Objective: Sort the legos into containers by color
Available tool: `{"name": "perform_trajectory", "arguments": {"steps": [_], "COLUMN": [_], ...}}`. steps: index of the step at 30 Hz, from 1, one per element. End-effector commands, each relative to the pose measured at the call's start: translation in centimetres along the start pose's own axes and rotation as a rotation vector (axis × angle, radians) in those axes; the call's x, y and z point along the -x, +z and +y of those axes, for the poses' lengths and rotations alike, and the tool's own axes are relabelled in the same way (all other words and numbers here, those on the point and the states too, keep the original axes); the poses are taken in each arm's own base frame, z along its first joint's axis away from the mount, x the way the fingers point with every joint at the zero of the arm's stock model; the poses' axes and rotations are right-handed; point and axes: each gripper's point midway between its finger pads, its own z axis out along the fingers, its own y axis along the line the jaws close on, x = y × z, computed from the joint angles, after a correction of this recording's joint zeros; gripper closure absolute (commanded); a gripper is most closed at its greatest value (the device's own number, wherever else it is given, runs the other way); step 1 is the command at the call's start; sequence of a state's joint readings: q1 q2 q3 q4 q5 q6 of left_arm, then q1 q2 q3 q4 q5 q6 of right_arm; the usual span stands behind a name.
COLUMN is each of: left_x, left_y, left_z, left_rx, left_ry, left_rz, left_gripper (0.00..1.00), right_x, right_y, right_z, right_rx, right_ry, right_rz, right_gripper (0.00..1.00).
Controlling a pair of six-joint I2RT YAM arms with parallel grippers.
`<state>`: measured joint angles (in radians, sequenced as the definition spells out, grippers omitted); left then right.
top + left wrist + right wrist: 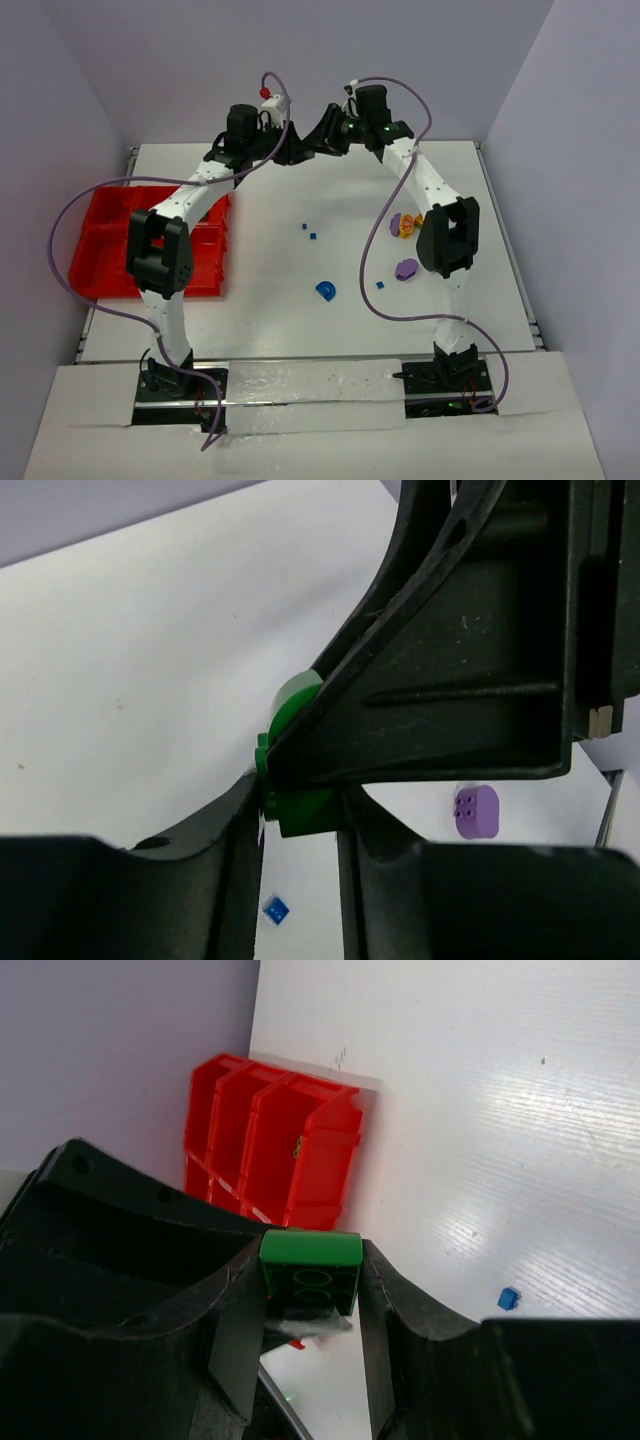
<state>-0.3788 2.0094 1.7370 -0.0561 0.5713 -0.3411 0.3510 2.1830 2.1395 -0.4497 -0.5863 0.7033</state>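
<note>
Holds a green lego (310, 1252) in the right pincer (310, 1275), narrowed part-way onto its two sides. Pinches the same lego in the left pincer (300, 820) too, closed to a slim gap with both fingers seeming to touch the green; cannot tell how firm that second grip is. Hangs the piece in mid-air above the table (270, 330), well apart from the bins (105, 240), off their far right corner. Reads as a hand-over, judged from two grips on one small piece.

Could lose the lego here: if let go by the right pincer before a sound left grip, drops to the table and may bounce farther from the bins. Could twist it or pop it out if drawn apart with both pincers clamped. Could knock finger against finger, packed this tight around so little plastic. Could tilt the lego in the left grip, taken near its edge, and so spill it short of the bins on the way over. Cannot tell from here which compartment takes green, so risks a wrong drop.

Leaves a purple lego (406, 268), a blue arch (325, 291) and blue bits (304, 227) on the table, well to the right of the bins
</note>
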Motion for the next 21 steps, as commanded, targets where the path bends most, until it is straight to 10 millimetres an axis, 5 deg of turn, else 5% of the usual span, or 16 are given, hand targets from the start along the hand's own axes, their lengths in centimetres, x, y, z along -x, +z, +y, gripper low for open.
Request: {"name": "perform_trajectory", "arguments": {"steps": [1, 4, 6, 10, 15, 21], "left_x": [3.8, 4.5, 4.4, 3.1, -0.9, -5.4], "left_y": [-0.9, -2.6, -4.0, -9.6, -17.6, -23.2], "left_z": [0.3, 0.0, 0.6, 4.7, 9.5, 13.0], "left_rx": [0.035, 0.031, 0.042, 0.133, 0.338, 0.572], "left_ry": [0.045, 0.065, 0.063, 0.037, 0.096, 0.055], "left_rz": [-0.102, -0.109, -0.096, -0.022, 0.193, 0.327], "left_gripper": [0.86, 1.0, 1.0, 1.0, 1.0, 1.0], "right_x": [-0.6, -0.6, -0.3, 1.2, 3.0, 3.0], "right_y": [-1.6, -1.8, -2.3, -4.7, -9.8, -13.4], "right_z": [4.5, 3.6, 2.9, 0.2, -4.0, -9.7], "right_rx": [0.143, 0.122, 0.1, 0.015, -0.122, -0.37], "right_ry": [-0.043, -0.052, -0.07, -0.181, -0.379, -0.563], "right_rz": [0.037, 0.036, 0.024, -0.017, -0.042, -0.001], "right_gripper": [0.77, 0.3, 0.14, 0.0, 0.0, 0.0]}}
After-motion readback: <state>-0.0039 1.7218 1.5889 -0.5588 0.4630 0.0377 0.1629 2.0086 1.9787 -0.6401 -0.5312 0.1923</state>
